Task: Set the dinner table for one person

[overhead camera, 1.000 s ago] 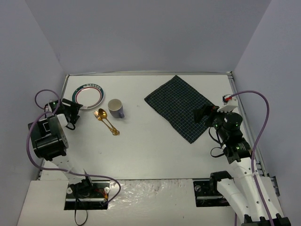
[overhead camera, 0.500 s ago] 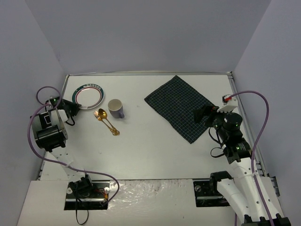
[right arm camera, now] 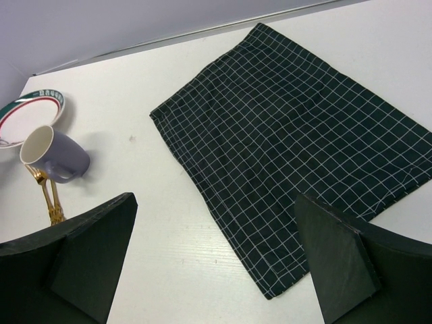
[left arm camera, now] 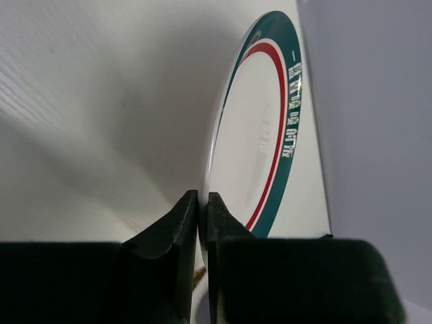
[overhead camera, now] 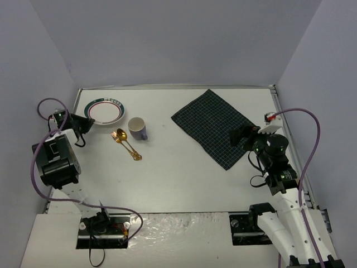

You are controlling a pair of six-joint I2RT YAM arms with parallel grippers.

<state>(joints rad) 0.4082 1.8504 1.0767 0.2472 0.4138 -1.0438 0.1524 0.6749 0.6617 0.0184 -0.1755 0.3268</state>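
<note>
A white plate [overhead camera: 104, 111] with a green and red rim sits at the far left of the white dinner table [overhead camera: 178, 178]. My left gripper [overhead camera: 86, 121] is shut on the plate's near-left rim. In the left wrist view both fingers [left arm camera: 179, 223] pinch the thin edge of the plate [left arm camera: 260, 135], which looks tilted up off the table. My right gripper [overhead camera: 238, 135] hangs wide open over the right side of the dark green checked cloth [overhead camera: 215, 125]. In its wrist view nothing lies between the jaws of the gripper [right arm camera: 214, 202] above the cloth [right arm camera: 297, 148].
A purple cup [overhead camera: 138, 128] stands right of the plate. A gold spoon and fork [overhead camera: 127, 145] lie just in front of it. Grey walls close in the table on three sides. The cup [right arm camera: 54, 154] and cutlery [right arm camera: 48, 199] also show in the right wrist view.
My left gripper has closed onto the plate's rim, and the left arm has swung back toward the wall. The plate has shifted slightly up and left. The right arm has not moved.
</note>
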